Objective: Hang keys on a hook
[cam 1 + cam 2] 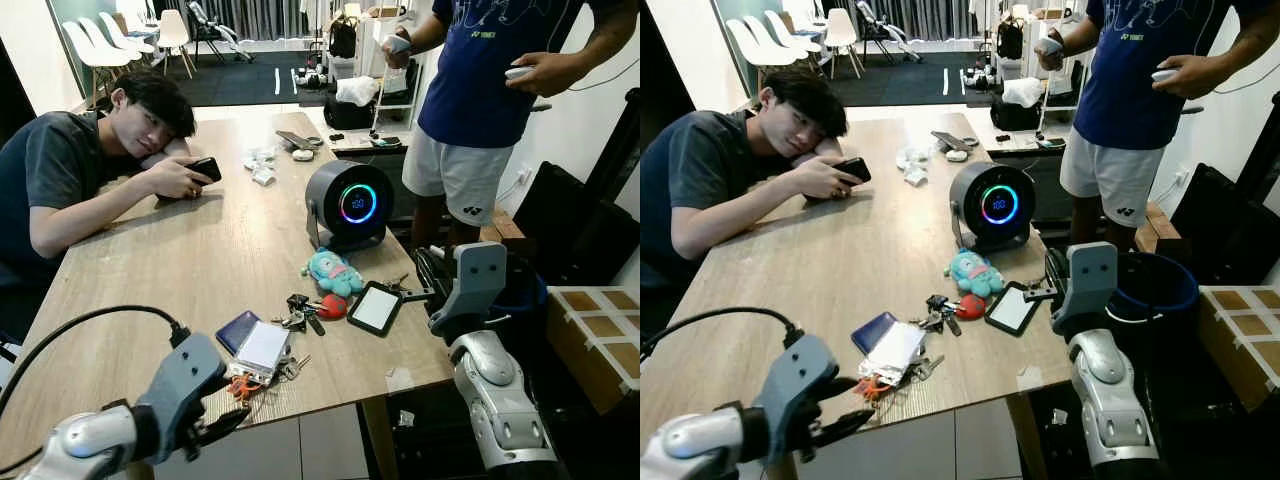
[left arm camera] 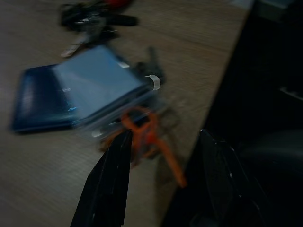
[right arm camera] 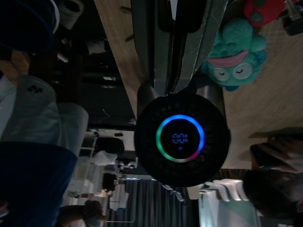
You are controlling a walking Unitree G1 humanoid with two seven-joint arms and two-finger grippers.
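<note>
A bunch of keys with a red tag (image 1: 305, 312) lies on the wooden table (image 1: 200, 260) near its front edge. A second key set on an orange strap (image 2: 142, 132) lies under a clear card holder (image 1: 262, 348) that sits on a blue wallet (image 1: 236, 328). My left gripper (image 2: 165, 156) is open just off the table's front edge, its fingers either side of the orange strap's end without gripping it. My right gripper (image 1: 428, 272) hovers at the table's right edge, shut and empty, pointing toward the speaker.
On the table stand a round black speaker (image 1: 350, 203) with a glowing ring, a teal plush toy (image 1: 333, 272) and a small black tablet (image 1: 375, 307). A person (image 1: 90, 170) leans on the left side holding a phone. Another person (image 1: 480, 100) stands at the right, and a blue bin (image 1: 1155, 285) sits there.
</note>
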